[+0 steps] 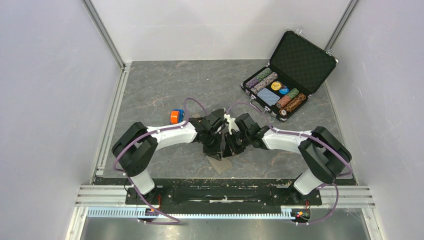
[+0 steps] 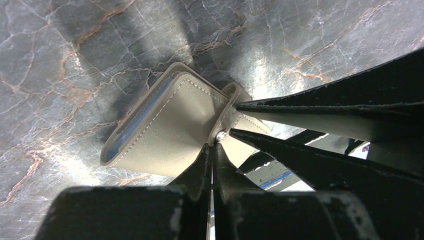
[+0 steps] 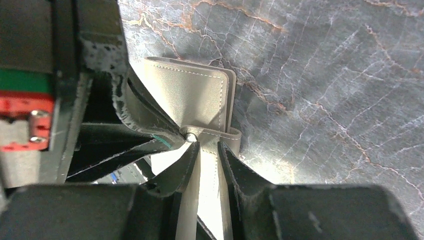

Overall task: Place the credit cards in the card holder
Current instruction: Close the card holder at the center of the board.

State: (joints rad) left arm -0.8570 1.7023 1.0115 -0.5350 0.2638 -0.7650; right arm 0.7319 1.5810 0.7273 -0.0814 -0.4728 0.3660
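Left gripper [image 2: 212, 150] is pinching the strap at the small round snap [image 2: 220, 134] of the grey-taupe card holder [image 2: 165, 125], while the right gripper [image 3: 205, 150] is clamping the holder's strap [image 3: 207, 175] between its jaws. The card holder, folded over and showing a pale blue inner edge, is tilting over the marbled table [image 2: 75, 50] between the two arms; whether it is touching the table cannot be told.

the left arm [image 1: 170, 134] and the right arm [image 1: 282, 140] are wearing white shells over black joints, with purple cables [image 1: 290, 131] looping along each.
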